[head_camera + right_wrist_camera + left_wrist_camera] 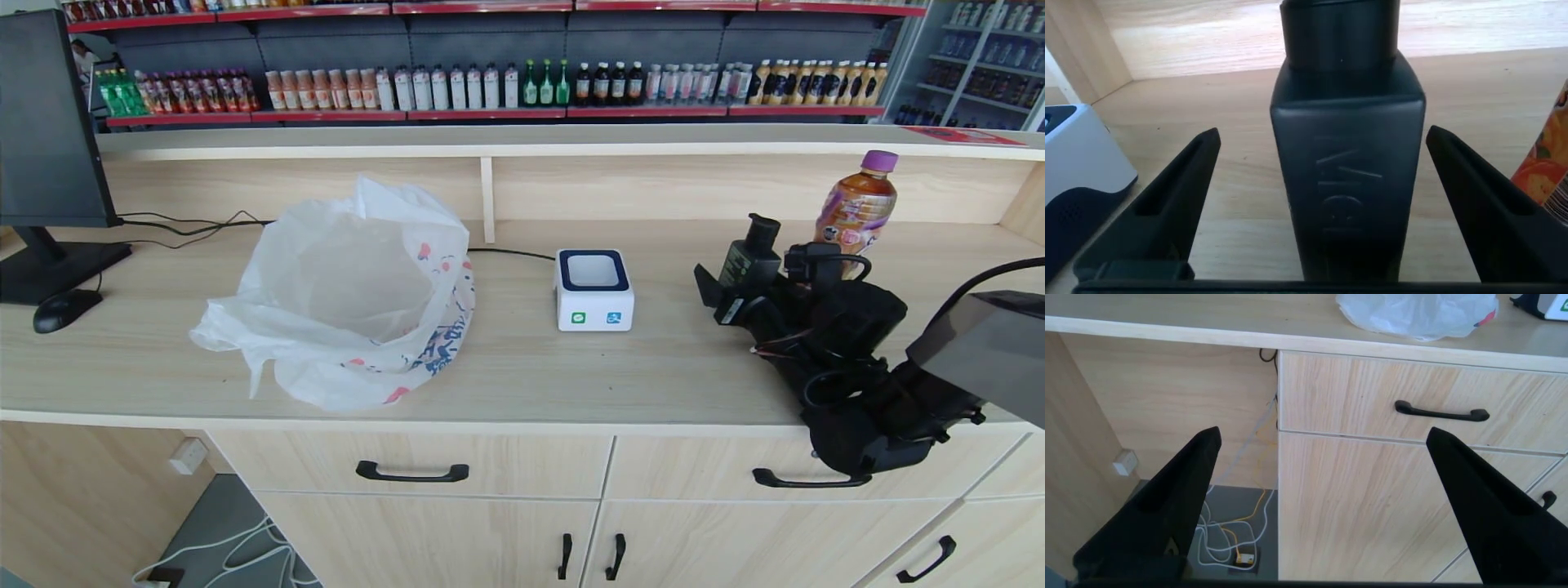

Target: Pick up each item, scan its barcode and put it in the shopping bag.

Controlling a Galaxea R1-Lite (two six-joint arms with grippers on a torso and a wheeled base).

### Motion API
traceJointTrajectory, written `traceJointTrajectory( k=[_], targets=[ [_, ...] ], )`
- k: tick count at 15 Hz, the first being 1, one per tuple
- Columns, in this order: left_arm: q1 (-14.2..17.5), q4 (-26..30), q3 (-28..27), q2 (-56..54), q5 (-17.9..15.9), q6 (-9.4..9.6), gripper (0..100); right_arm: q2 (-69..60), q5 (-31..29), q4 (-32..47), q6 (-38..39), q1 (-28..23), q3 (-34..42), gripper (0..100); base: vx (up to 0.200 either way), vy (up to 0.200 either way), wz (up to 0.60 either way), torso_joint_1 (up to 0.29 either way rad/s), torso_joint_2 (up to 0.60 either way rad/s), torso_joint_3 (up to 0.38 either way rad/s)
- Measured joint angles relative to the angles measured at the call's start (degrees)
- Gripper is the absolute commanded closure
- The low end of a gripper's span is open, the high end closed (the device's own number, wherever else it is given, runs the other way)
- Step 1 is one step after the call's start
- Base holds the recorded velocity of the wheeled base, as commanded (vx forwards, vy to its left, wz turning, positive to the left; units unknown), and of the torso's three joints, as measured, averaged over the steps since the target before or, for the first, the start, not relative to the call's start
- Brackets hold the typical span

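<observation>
A pale wood counter has a raised ledge along its back. Under it are drawers and cupboard doors with black handles. Behind stand red-edged shelves of bottled drinks. A monitor and mouse sit at the left. White cables lie on the grey floor.

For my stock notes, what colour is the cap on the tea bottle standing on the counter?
Purple. The cap of the bottle shows best in the head view.

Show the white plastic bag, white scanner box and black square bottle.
white plastic bag (359,286), head view, inner wall.
white scanner box (593,314), head view, front face.
black square bottle (1347,163), right wrist view, body.
</observation>
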Motion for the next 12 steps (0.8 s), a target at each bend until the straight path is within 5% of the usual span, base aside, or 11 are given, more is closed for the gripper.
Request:
traceJointTrajectory(
  k=[2, 3, 12],
  targets=[
    [0.0, 0.0, 0.0, 0.0, 0.0, 0.00, 0, 0.3, 0.0, 0.0, -0.1, 0.0, -0.6, 0, 0.000, 0.000, 0.00, 0.000, 0.00, 0.000],
    [0.0, 0.0, 0.0, 0.0, 0.0, 0.00, 0, 0.3, 0.0, 0.0, -0.1, 0.0, -1.0, 100, 0.000, 0.000, 0.00, 0.000, 0.00, 0.000],
    [0.0, 0.0, 0.0, 0.0, 0.0, 0.02, 0, 0.2, 0.0, -0.3, 0.1, -0.6, -1.1, 100, 0.000, 0.000, 0.00, 0.000, 0.00, 0.000]
  ],
)
